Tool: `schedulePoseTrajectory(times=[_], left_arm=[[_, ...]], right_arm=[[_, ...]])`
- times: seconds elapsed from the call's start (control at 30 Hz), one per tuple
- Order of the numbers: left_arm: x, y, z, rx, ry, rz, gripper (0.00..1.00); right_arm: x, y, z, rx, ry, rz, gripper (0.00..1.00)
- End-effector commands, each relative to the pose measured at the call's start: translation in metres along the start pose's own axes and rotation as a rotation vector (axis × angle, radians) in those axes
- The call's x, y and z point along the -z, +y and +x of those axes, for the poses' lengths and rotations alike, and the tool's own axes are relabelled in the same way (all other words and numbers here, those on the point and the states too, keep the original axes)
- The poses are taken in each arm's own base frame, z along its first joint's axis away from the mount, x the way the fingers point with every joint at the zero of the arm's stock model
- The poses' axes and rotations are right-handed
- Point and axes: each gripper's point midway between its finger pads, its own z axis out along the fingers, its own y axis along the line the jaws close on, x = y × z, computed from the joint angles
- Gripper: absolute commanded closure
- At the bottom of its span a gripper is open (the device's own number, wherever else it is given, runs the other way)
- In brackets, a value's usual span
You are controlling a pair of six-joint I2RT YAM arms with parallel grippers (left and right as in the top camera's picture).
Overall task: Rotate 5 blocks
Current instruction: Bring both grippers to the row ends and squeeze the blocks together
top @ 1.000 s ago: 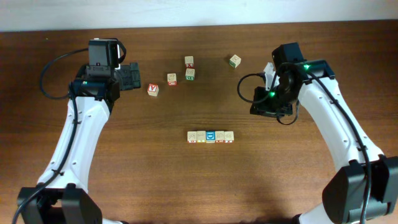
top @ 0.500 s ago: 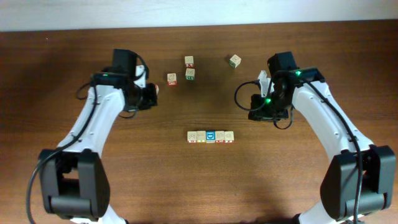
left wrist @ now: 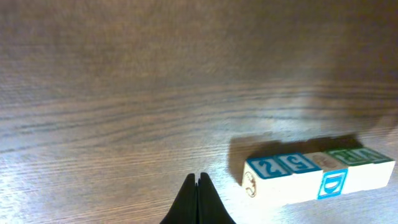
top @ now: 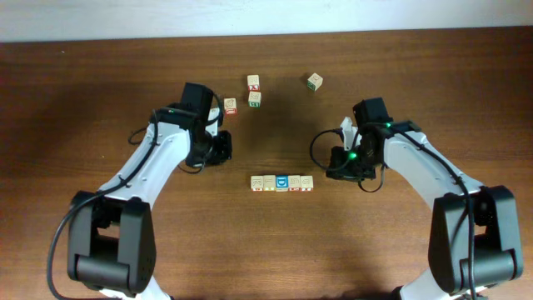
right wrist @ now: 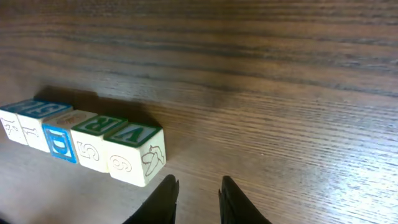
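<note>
Five alphabet blocks (top: 282,182) are lying in one tight row, side touching side, mid-table, with the blue-faced block (top: 282,182) sitting in the middle. Left gripper (left wrist: 198,191) is sitting near the row's left end, off to the far side. Its fingers are pressing together and holding nothing. Right gripper (right wrist: 196,194) is hanging just beside the row's right end, fingers standing slightly apart with nothing between them. Five loose cubes (top: 253,82) are resting well apart from the row, at the far side of the table (top: 100,75).

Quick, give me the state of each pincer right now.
Left pincer: closed, fingers pressed together, nothing between them.
Right pincer: open with a narrow gap, holding nothing.
</note>
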Motion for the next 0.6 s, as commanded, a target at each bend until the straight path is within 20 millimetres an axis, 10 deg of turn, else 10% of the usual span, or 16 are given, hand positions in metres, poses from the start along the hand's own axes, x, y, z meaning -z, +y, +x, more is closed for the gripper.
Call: schedulePoseTrajectory(times=[0.0,0.57], left_arm=[[-0.012,0.001,0.006,0.031,0.011,0.009,1.00],[-0.045,-0.018,0.033,-0.103,0.015,0.021,1.00]], right_arm=[[-0.010,0.010,0.008,0.006,0.016,-0.014,0.77],[-0.028,0.019,0.014,-0.054,0.005,0.037,0.82]])
